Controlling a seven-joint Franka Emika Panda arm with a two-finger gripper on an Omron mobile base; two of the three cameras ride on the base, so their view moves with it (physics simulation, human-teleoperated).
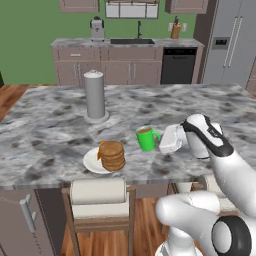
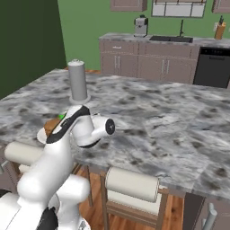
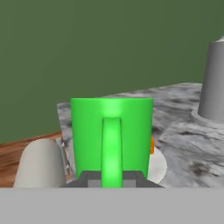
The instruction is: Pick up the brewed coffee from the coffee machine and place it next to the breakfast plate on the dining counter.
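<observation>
Where the green mug (image 1: 146,138) of brown coffee is held just above the marbled dining counter (image 1: 50,130), it is just right of the pancake plate (image 1: 95,161) (a little apart from it). The gripper (image 3: 111,177) pinches its handle, a dark fingertip (image 3: 89,178) on each side. The white arm bends low over the counter edge, wrist level, hand pointing left. A grey paper-towel roll (image 1: 94,94) stands behind. No writing is legible anywhere.

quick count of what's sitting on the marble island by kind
plate with pancakes: 1
grey paper towel roll on its stand: 1
total: 2
</observation>
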